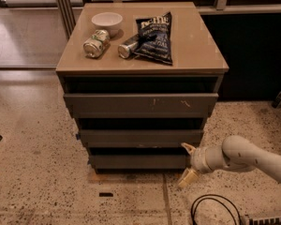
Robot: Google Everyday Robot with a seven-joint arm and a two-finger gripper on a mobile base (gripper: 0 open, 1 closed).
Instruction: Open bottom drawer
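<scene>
The bottom drawer (138,161) is the lowest of three dark grey fronts on the cabinet, flat and handle-less, standing pushed in. Above it are the middle drawer front (140,138) and the wide top front (140,105) with pale scratch marks. My gripper (187,163) comes in from the right on a white arm (243,157), right at the bottom drawer's right end. Its two tan fingers are spread apart, one fingertip (187,147) up by the middle drawer's lower corner, the other near the floor. It holds nothing.
On the tan cabinet top (196,50) lie a white bowl (107,21), two cans (96,43) and a dark chip bag (154,37). A black cable (215,211) loops on the speckled floor at the lower right. A dark wall stands to the right.
</scene>
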